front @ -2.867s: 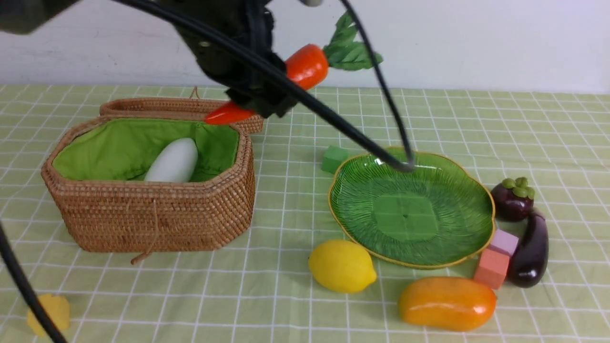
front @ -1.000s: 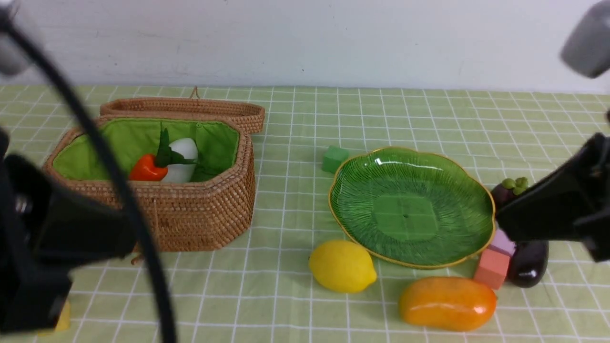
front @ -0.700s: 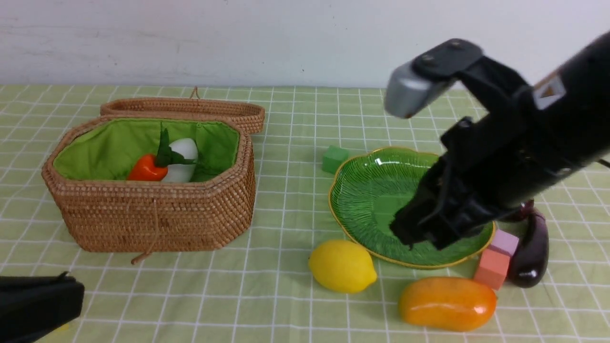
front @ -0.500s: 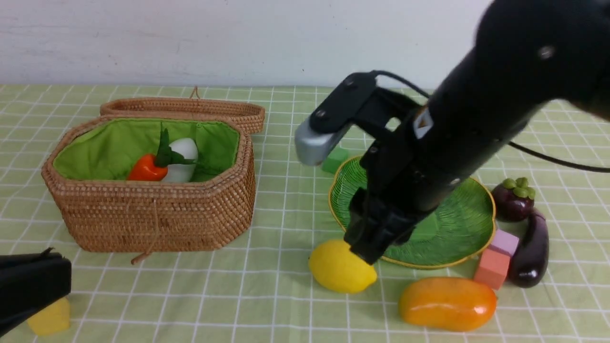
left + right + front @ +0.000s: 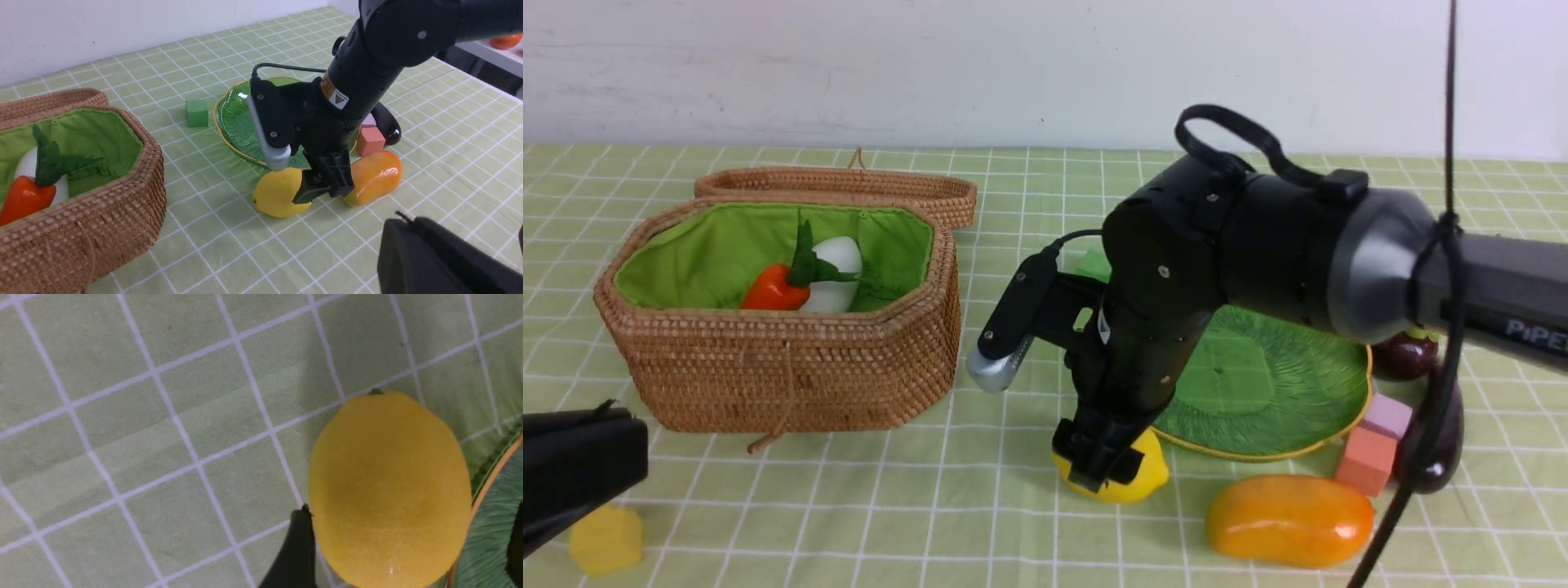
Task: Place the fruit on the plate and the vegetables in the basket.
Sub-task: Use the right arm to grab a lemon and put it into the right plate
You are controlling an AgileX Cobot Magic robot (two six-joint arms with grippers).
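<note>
My right gripper [image 5: 1104, 472] stands open and straddles the yellow lemon [image 5: 1143, 482] on the cloth, just in front of the green plate [image 5: 1258, 384]. In the right wrist view one finger [image 5: 300, 551] sits beside the lemon [image 5: 388, 490], and the other finger is apart from it over the plate's rim [image 5: 486, 498]. The orange mango [image 5: 1289, 520] lies to the right of the lemon. The mangosteen [image 5: 1405, 357] and the eggplant [image 5: 1444, 453] are partly hidden behind the arm. The carrot [image 5: 770, 290] and the radish [image 5: 837, 260] lie in the basket [image 5: 792, 376]. My left gripper [image 5: 404, 217] is shut and holds nothing.
Foam cubes lie about: a green one [image 5: 196, 113] behind the plate, pink [image 5: 1364, 461] and purple [image 5: 1387, 415] ones beside the eggplant, and a yellow one [image 5: 600, 539] at the front left. The basket lid [image 5: 849, 184] lies open behind the basket. A black cable [image 5: 1429, 392] hangs at the right.
The left arm dropped the carrot in the basket and drew back to the front left. The right arm swung in over the plate, came down around the lemon, and its jaws opened.
</note>
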